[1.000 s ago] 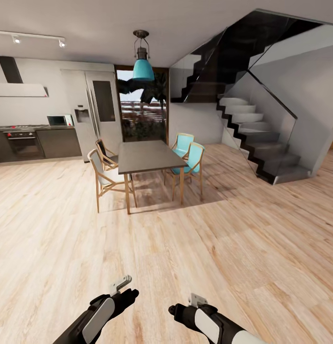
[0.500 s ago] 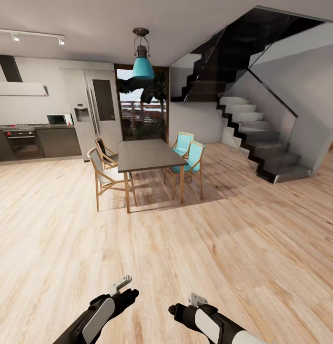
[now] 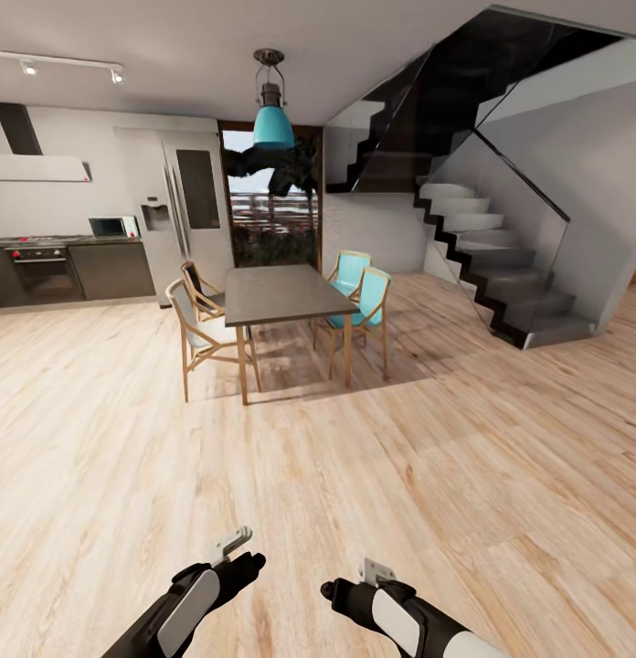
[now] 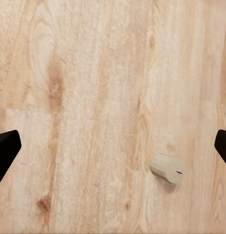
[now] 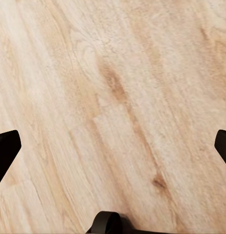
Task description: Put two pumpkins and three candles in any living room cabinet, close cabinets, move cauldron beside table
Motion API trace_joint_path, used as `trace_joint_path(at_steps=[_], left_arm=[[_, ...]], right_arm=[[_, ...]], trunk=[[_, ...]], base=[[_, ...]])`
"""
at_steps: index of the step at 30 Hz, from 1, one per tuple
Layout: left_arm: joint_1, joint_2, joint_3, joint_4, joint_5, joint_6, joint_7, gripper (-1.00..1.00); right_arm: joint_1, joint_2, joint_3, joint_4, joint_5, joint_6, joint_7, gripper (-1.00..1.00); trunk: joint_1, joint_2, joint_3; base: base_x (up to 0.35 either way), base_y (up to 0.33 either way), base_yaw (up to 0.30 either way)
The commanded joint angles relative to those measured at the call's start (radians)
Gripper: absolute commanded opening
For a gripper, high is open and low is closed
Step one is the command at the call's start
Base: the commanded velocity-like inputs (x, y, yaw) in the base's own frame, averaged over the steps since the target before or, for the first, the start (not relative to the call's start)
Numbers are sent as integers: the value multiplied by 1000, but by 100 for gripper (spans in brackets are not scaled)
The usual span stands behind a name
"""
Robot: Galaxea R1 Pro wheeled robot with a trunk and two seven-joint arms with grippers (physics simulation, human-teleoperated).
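Pale wood-plank flooring runs under both arms and on into an open kitchen-diner. Seen from its wrist camera, the left gripper has its jaws spread wide with nothing between them, black fingertips at either edge of the frame; over the boards below lies a small squat greyish-tan cylinder on its side, possibly one of the candles, though that is not certain. The right gripper is likewise spread and empty above bare planks. In the head view both arms are held low and forward. Farther out stand a dark-topped dining table on slim wooden legs, with teal chairs beside it, a teal pendant lamp above, a fridge and a dark staircase. The pumpkins, cabinet, cauldron and low grey table cannot be placed from here. The likely risk is rolling on past the little cylinder, or mistaking this dining table for the living-room one. No writing or brand is legible anywhere.
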Motion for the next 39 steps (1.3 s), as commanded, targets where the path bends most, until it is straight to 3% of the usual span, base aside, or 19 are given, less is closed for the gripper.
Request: trace_joint_path(at_steps=[1, 22, 28, 36, 39], left_arm=[[-1, 1, -5, -2, 10, 0, 9, 100], [-1, -5, -5, -2, 4, -1, 17, 100], [-10, 6, -6, -8, -4, 2, 22, 100], [-47, 38, -6, -16, -6, 10, 22, 100], [-47, 39, -6, -26, -6, 12, 38, 100]], right_arm=[[-1, -1, 6, -2, -8, 2, -7, 100], [-1, -2, 5, -3, -9, 2, -6, 100], [-1, -2, 5, -2, -11, -3, 2, 100], [-1, -3, 6, -2, -97, -8, 6, 100], [-1, -4, 6, -2, -99, -9, 6, 100]], trunk=[[4, -8, -4], [84, -155, -70], [107, -197, -89], [138, -253, -114], [150, -274, -123]], base=[[0, 0, 0], [0, 0, -2], [0, 0, -205], [0, 0, -283], [0, 0, -289]])
